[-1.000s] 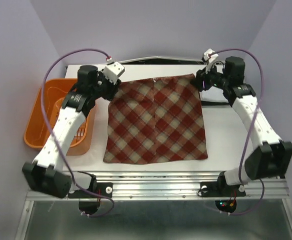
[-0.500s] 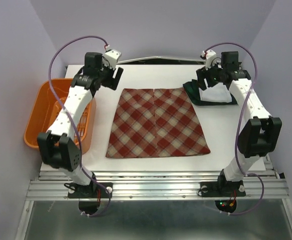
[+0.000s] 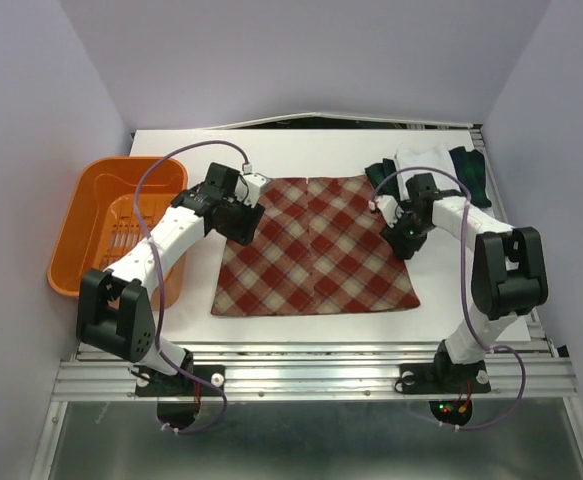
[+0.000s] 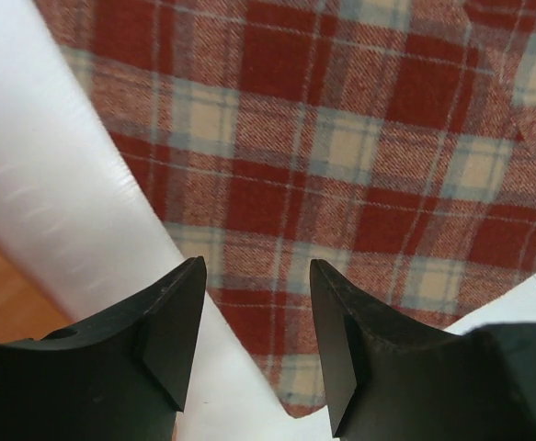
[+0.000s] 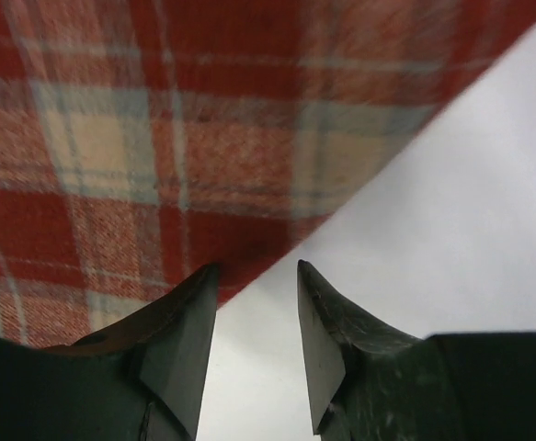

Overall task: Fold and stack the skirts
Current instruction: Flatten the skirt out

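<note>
The left fingers [image 4: 171,331] stand apart with nothing between them, poised over the left side edge of the red-and-tan plaid cloth skirt [image 3: 316,245], where cloth meets the white tabletop [image 3: 171,140]. Whether their tips touch the fabric cannot be told. The right fingers [image 5: 176,349] are likewise spread and empty, straddling the skirt's right side edge; the wrist view there is blurred and shows only a slice of plaid and bare surface.

From above, the red-and-tan skirt lies flat and unfolded in the middle of the tabletop, its wider hem towards the near edge. Both pairs of fingers are largely hidden under their own wrists in that view, so their spread shows only from the wrist cameras.

At the far right corner lies the dark green-navy plaid skirt [image 3: 471,172], with the plain white skirt [image 3: 423,160] on top of it. The white cloth and the right arm cover much of it, so its full outline is hard to make out.

An orange plastic basket [image 3: 76,235] stands on the tabletop's left end, partly screened by the left arm.
</note>
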